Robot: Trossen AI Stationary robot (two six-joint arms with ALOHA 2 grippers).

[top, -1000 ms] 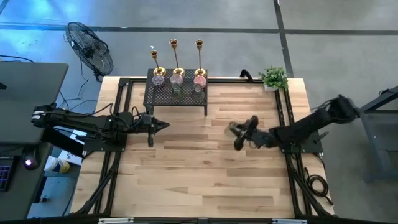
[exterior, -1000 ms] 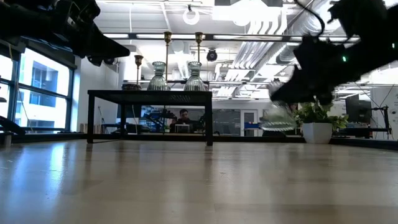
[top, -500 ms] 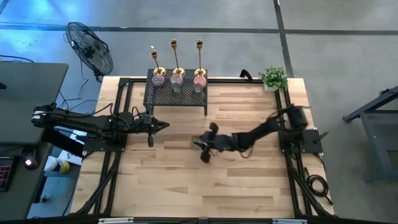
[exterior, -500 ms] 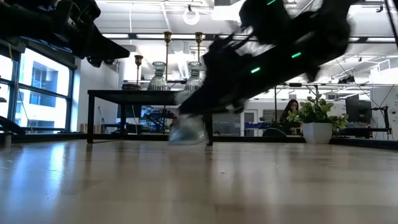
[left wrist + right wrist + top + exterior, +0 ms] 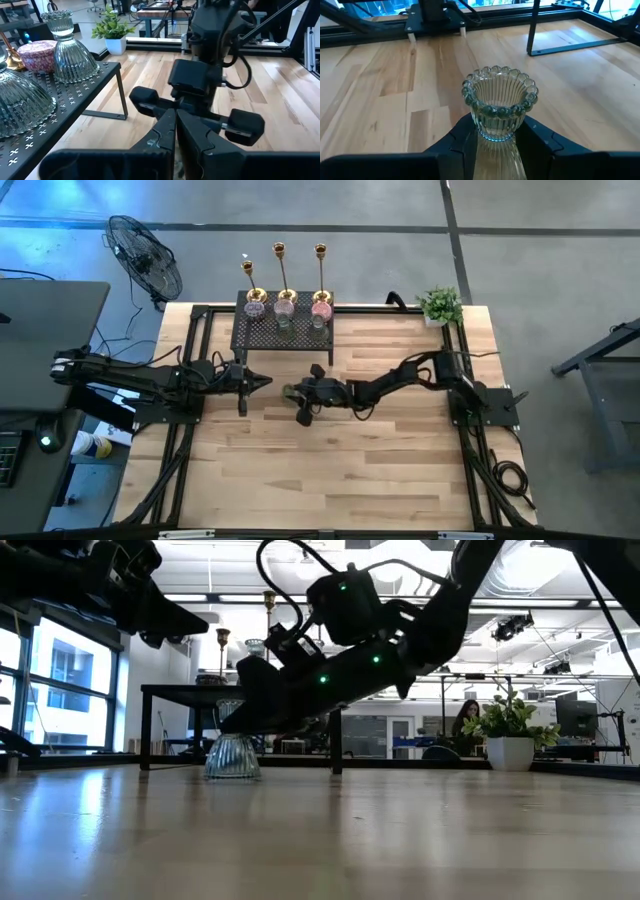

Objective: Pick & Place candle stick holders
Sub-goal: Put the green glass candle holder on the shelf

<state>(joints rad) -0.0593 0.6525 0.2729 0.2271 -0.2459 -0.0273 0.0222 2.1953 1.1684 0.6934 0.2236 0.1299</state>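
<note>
Surface: wooden table [image 5: 330, 460], black mesh rack [image 5: 285, 332] at its far edge.
Right gripper [image 5: 303, 394]: reaches to mid-table, in front of the rack; fingers clamped on a ribbed clear glass holder [image 5: 500, 102].
Holder position: between the fingers, resting on the tabletop in the low view [image 5: 233, 756].
Left gripper [image 5: 262, 382]: fingers closed, empty, just beside the right gripper.
On rack: three gold candlesticks [image 5: 280, 268].

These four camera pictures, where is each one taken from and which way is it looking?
High view: above the table, looking straight down; both arms show.
Low view: at tabletop height, looking across; right claw sets down a glass holder.
Left wrist view: on the left arm, facing the right arm over its shut fingers.
Right wrist view: on the right arm; its fingers grip the holder.
Shared: low and right wrist views both show that holder.
</note>
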